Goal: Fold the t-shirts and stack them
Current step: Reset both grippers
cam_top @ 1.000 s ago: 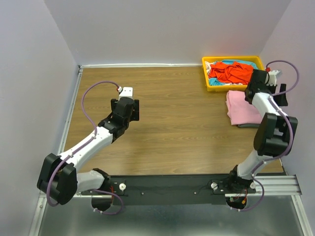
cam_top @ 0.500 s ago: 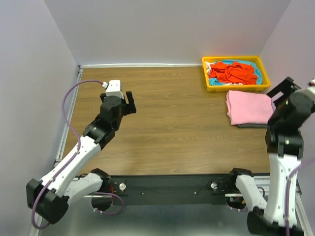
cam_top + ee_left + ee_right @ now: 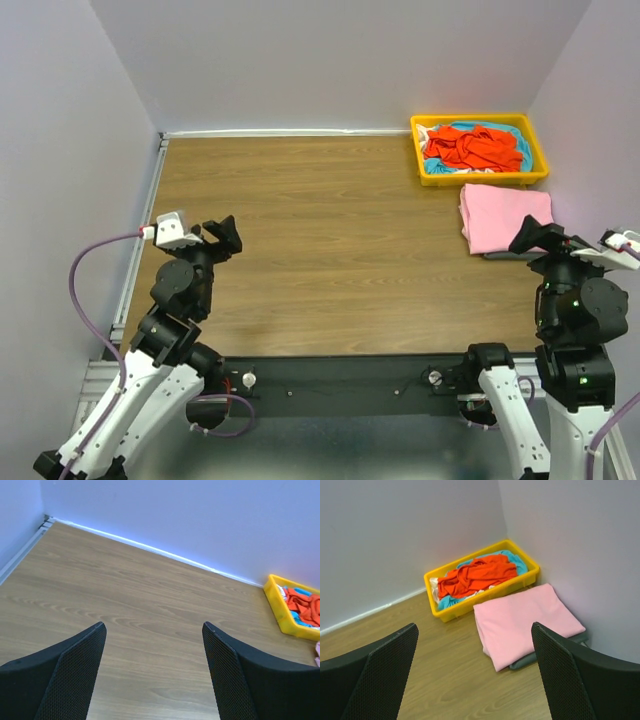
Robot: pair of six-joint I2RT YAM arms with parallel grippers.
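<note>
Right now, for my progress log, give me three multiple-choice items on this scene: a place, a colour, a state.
1. The folded light pink cotton t-shirt lies: A) on the dark grey t-shirt beside the yellow plastic tray B) inside that tray C) mid-table
2. On top in the tray lies: A) a pink shirt B) a grey shirt C) the orange-red t-shirt
3. The left end effector and right end effector are: A) shut on cloth B) open, empty C) hidden
Answers: 1 A, grey edge shows under the pink, beside the tray. 2 C, it lies over the turquoise t-shirt. 3 B, both gape, nothing between.
</note>
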